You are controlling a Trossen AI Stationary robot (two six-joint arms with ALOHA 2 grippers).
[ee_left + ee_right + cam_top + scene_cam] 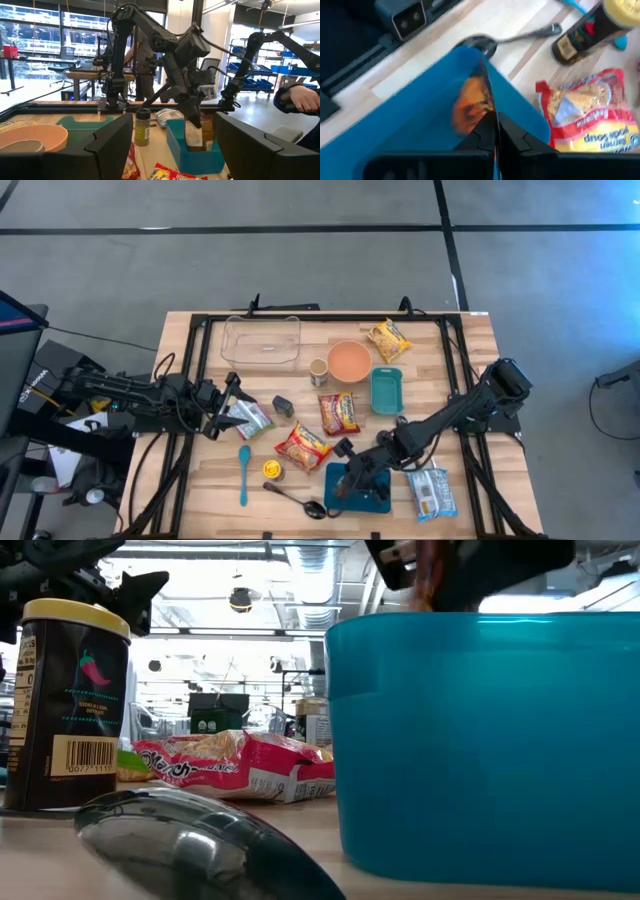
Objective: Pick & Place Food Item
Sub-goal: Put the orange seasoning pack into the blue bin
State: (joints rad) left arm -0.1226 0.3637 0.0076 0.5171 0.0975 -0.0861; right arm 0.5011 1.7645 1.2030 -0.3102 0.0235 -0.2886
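Observation:
A blue container (pixel 375 502) stands near the table's front edge, right of middle. My right gripper (pixel 350 478) hangs over it, shut on a small orange-brown food packet (pixel 193 134) that reaches down inside the container (pixel 181 146). The right wrist view looks along the packet (pixel 470 107), edge-on, into the container (pixel 420 115). My left gripper (pixel 232 402) waits open at the table's left, beside a silvery packet (pixel 252 418) lying flat, with nothing between its fingers. My right gripper pinches the packet's upper edge (pixel 489 112) between its two fingers, coming from above and slanting down from the table's right. The packet hangs upright below the fingers, its lower part inside the blue container's walls. I cannot tell whether it touches the container's floor.
Two red noodle packets (pixel 303 446) (pixel 339 412), a yellow-capped spice bottle (pixel 271 469), a metal spoon (pixel 295 498) and a blue spoon (pixel 243 473) lie left of the container. A pale packet (pixel 432 492) lies to its right. An orange bowl (pixel 349 360), a teal dish (pixel 386 390) and a clear tray (pixel 262 340) stand farther back.

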